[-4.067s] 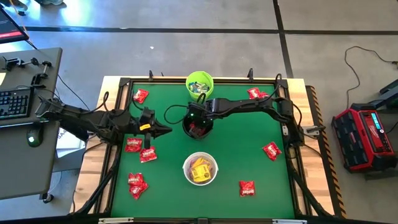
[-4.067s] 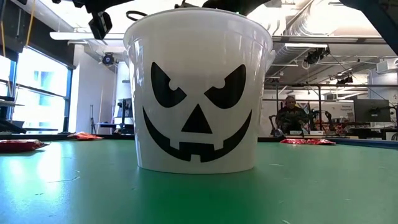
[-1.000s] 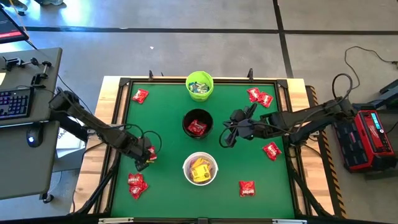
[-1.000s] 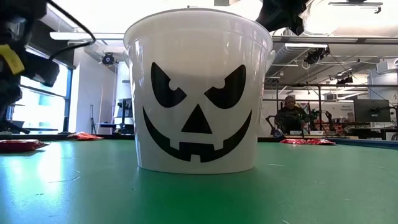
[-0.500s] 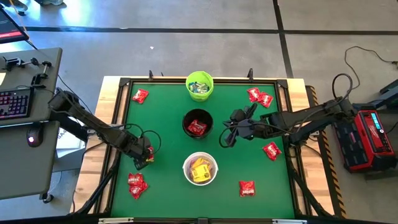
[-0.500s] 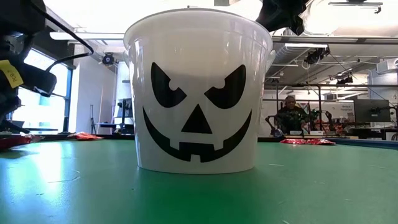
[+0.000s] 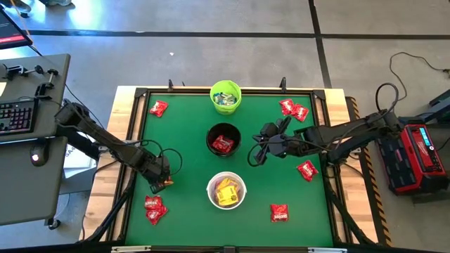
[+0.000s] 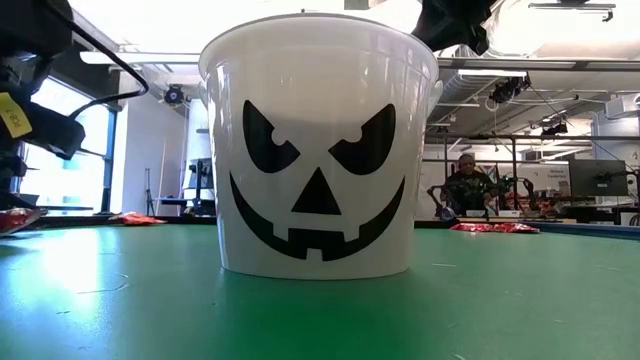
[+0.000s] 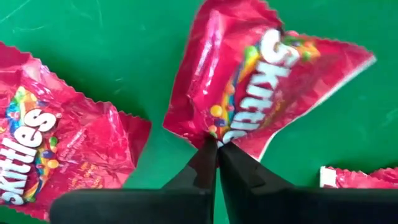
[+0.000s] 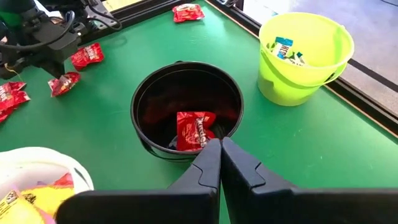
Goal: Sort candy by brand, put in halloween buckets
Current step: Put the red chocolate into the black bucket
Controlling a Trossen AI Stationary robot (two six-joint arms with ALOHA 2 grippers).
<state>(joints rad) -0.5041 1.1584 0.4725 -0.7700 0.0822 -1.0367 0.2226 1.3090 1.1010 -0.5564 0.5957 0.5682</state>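
Now left tool (image 9: 216,146) pinches red candy packet's (image 9: 261,87) edge nr table's (image 7: 140,140) left rim; right tool (image 10: 220,144) pressed together.

Grey concrete floor (image 7: 211,49), bright windows (image 8: 75,150)

A green table (image 7: 190,112) carries three buckets (image 7: 226,191) and scattered red candy packets (image 7: 279,212).
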